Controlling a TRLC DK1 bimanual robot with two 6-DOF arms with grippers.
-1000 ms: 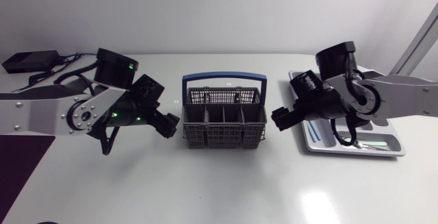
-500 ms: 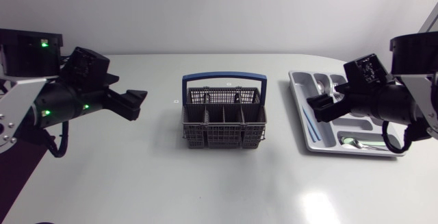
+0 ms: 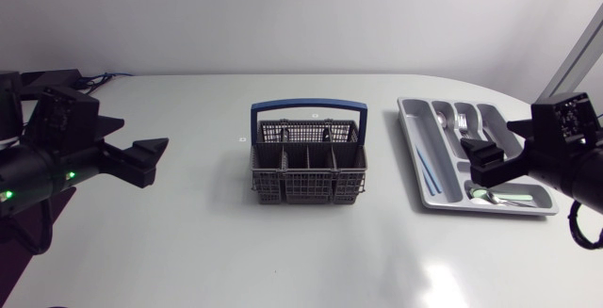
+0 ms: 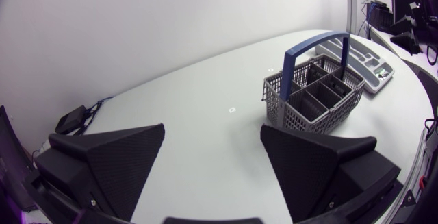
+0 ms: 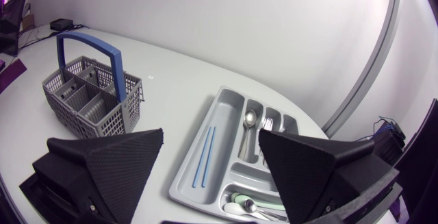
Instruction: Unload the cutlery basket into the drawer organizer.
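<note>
Cutlery basket [image 3: 308,187]: grey mesh with a blue carry handle [image 3: 308,106] standing upright. It sits upright at the middle of the white table [image 3: 283,261].

Drawer organizer [image 3: 415,129]: grey tray, flat on the table to the basket's right, well apart from it. Contents:
- A pair of thin blue sticks [image 3: 429,174] in the long compartment nearest the basket.
- A spoon [image 3: 444,117] and a fork [image 3: 463,120] in the next two compartments (the tines read better in the right wrist view).
- A green-handled piece [image 3: 492,195] in the crosswise compartment. I cannot tell its kind.

My right pincer [image 3: 479,160]: above the organizer's side away from the basket, fingers spread wide, gripping nothing.

My left pincer [image 3: 155,153]: over the table's left part, well apart from the basket and pointing toward it. Its fingers are also spread wide, with only bare table between them.
</note>
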